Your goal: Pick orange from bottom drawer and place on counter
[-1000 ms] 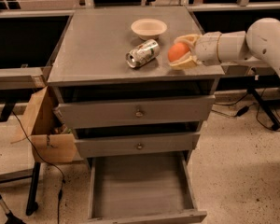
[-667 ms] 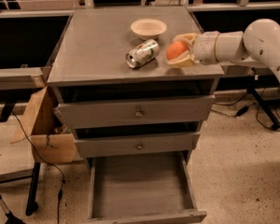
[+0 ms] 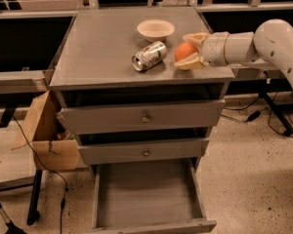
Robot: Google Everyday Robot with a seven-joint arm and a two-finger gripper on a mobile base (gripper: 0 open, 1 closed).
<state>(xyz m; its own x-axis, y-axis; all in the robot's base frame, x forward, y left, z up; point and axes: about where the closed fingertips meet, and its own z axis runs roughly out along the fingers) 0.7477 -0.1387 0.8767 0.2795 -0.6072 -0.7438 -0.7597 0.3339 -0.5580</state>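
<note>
From my station I count one white robot arm (image 3: 278, 40) reaching in from the right, and its single cream-fingered two-finger gripper (image 3: 188, 51) sits low over the right front part of the flat matte grey cabinet counter (image 3: 97, 43). The pincer is opening around the one small round orange fruit (image 3: 184, 52): one finger lies on its far side and one on its near side. I cannot tell whether the orange rests on the counter or hangs just above it.

Two other things lie on the counter. One is a silver soda can (image 3: 149, 56) on its side, just left of the orange and apart from it. The other is a shallow cream bowl (image 3: 156, 29), upright, behind the can.

I see three grey drawers below. The top drawer (image 3: 185, 116) and the middle drawer (image 3: 185, 149) each carry one small round knob, two knobs in all, and both sit slightly pulled out. The deep grey bottom drawer (image 3: 144, 225) is pulled out far, with nothing on its plain floor.

One open brown cardboard box (image 3: 44, 130) stands against the cabinet's left side
</note>
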